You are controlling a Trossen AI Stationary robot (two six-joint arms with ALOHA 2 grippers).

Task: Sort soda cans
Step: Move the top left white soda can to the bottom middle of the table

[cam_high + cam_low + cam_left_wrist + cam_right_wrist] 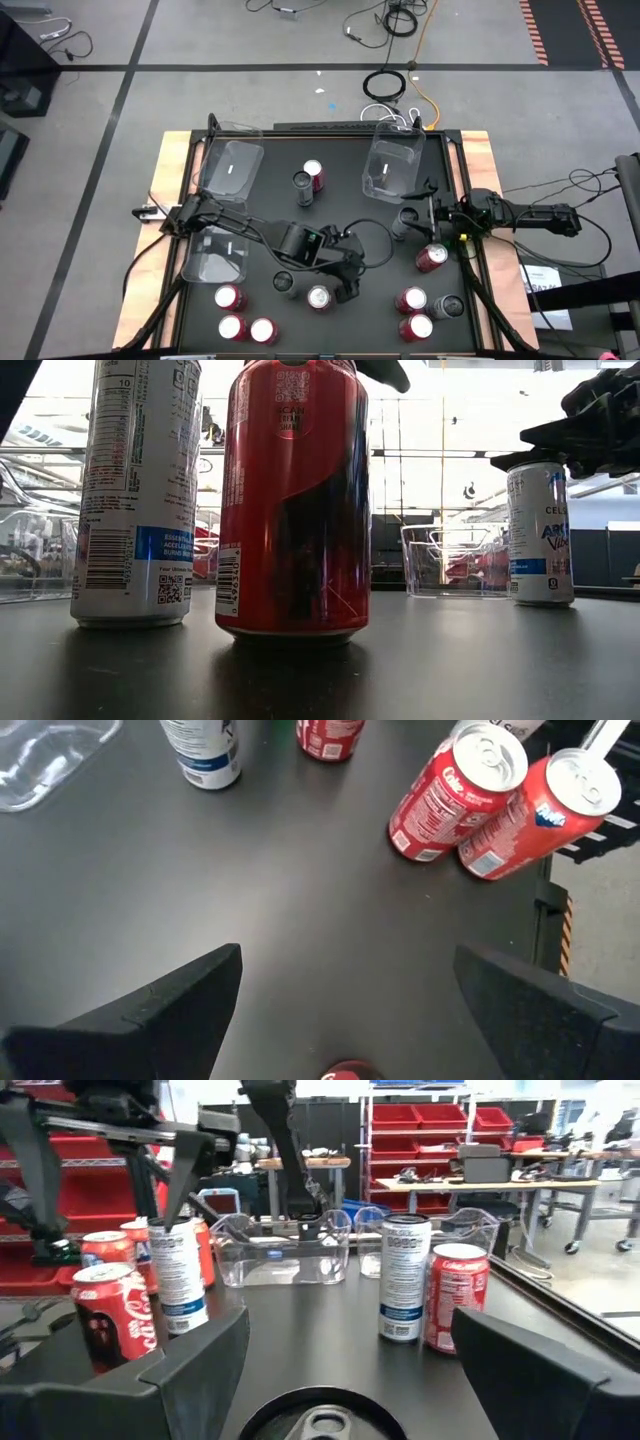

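High view shows my left gripper (pixel 347 291) open beside a red can (pixel 319 297) near the table's front edge; right gripper (pixel 425 213) open over a dark-topped can (pixel 408 217); thin, smooth, dentable walls, I'd grip mid-body.

Robotics workshop: red storage bins (pixel 432 1120) on shelving, wheeled workbenches (pixel 480 1180) far behind the table, cables (pixel 395 20) on the concrete floor.
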